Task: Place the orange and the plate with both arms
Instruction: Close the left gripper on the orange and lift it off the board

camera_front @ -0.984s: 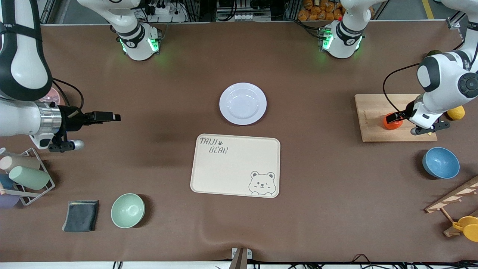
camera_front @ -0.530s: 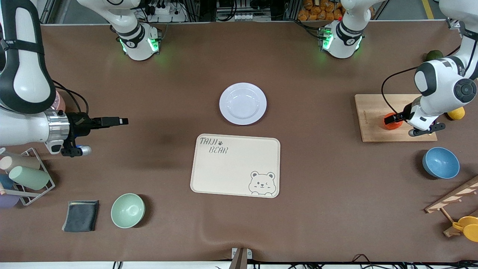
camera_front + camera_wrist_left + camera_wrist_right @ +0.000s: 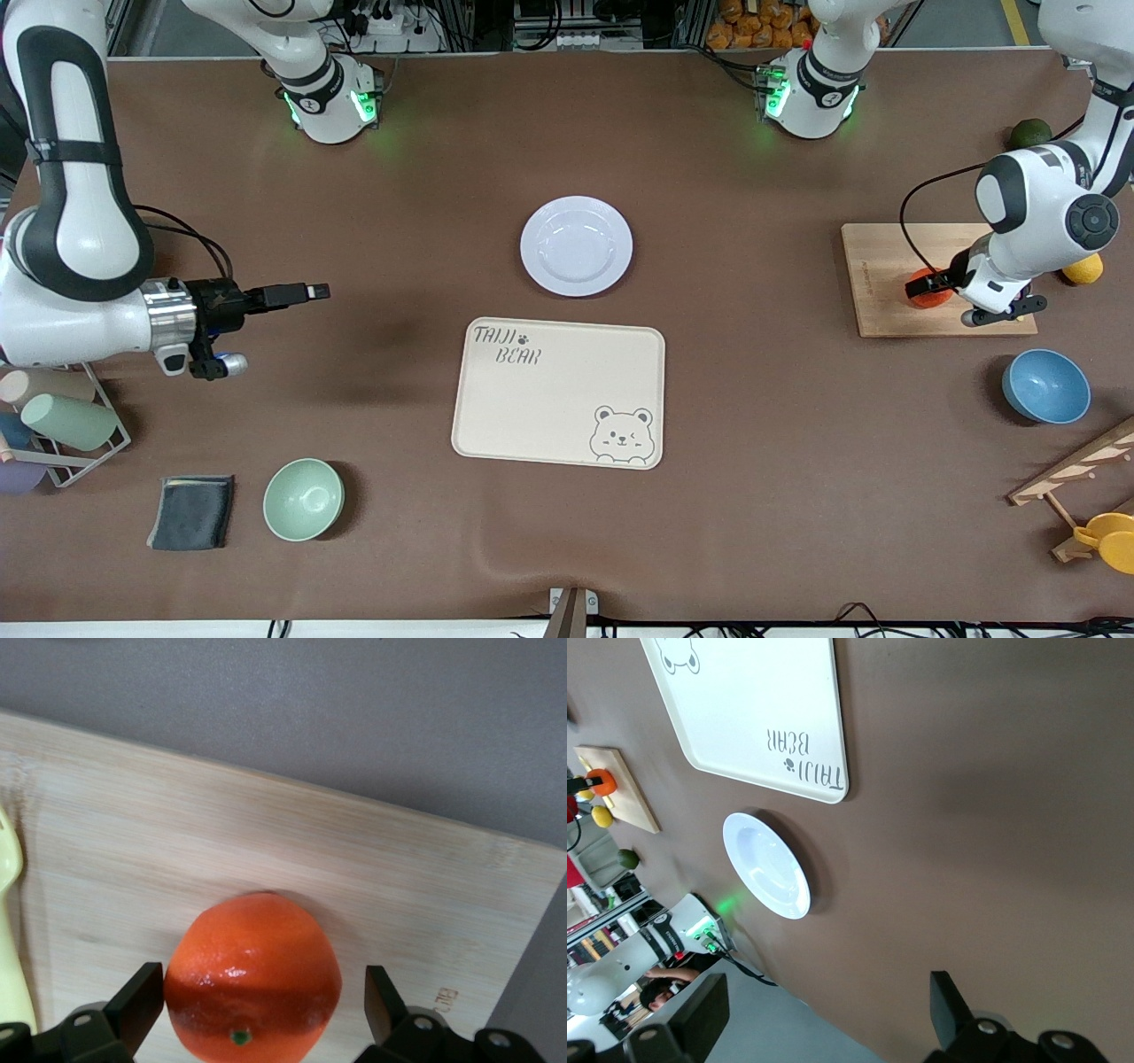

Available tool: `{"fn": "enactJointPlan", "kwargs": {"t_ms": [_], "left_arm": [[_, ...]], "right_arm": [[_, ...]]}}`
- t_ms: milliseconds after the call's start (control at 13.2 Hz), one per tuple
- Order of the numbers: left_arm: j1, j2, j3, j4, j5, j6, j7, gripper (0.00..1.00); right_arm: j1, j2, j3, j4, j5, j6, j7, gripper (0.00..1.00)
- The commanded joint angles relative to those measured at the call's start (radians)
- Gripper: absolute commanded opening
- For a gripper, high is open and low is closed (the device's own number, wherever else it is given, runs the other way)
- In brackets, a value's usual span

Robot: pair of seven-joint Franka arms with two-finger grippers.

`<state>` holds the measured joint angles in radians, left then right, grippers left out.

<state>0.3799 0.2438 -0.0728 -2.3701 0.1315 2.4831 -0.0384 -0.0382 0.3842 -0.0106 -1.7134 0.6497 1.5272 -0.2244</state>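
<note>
Left gripper (image 3: 921, 288) is down at the orange (image 3: 929, 294) on the wooden cutting board (image 3: 873, 275), toward the left arm's end of the table. Left wrist view: jaws spread wide, one finger (image 3: 137, 1005) on each side of the orange (image 3: 252, 979), small gaps on both sides, so straddling, not clamped yet. Orange sits on the board, upright, stem dot facing the wrist camera.

Versus a second ago: left arm's elbow has swung in a bit toward the table centre and the gripper has shifted slightly the same way along the board; orange is in the same spot. Jaws no visibly tighter than before.

Right gripper (image 3: 310, 291) is up over bare brown table toward the right arm's end, fingers pointing at the table centre, jaws apart and empty (right wrist view shows both fingers (image 3: 700, 1014) wide with nothing between). It has advanced steadily toward the centre across the three frames, still well short of the plate.

Plate (image 3: 576, 245) hasn't moved: flat on the table mid-way between the arms, just farther from the front camera than the bear-print tray (image 3: 558, 392), not touching it. Tray also unchanged, nothing on it.

Yellow fruit (image 3: 1083, 268) sits at the board's edge, partly hidden by the left arm; dark green fruit (image 3: 1030, 133) is on the table farther from the front camera than the board.
</note>
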Motion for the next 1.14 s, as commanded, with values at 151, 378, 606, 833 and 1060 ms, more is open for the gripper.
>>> {"fn": "enactJointPlan", "kwargs": {"t_ms": [151, 378, 606, 833, 1060], "left_arm": [[0.013, 0.015, -0.007, 0.0, 0.03, 0.02, -0.006, 0.7], [0.01, 0.005, -0.01, 0.005, 0.037, 0.019, -0.005, 0.37], [0.001, -0.02, -0.045, 0.029, 0.039, 0.01, 0.021, 0.18], [0.001, -0.052, -0.164, 0.144, 0.017, -0.167, -0.006, 0.14], [-0.001, -0.043, -0.316, 0.343, -0.062, -0.456, -0.147, 0.13]], "right_arm": [[-0.002, 0.024, 0.004, -0.009, 0.068, 0.004, -0.026, 1.0], [-0.003, 0.035, 0.004, -0.027, 0.076, 0.011, -0.027, 1.0], [0.0, 0.047, 0.004, -0.043, 0.108, 0.016, -0.029, 1.0], [0.027, 0.047, 0.006, -0.063, 0.119, 0.047, -0.03, 1.0], [0.043, 0.044, 0.006, -0.161, 0.207, 0.115, -0.148, 1.0]]}}
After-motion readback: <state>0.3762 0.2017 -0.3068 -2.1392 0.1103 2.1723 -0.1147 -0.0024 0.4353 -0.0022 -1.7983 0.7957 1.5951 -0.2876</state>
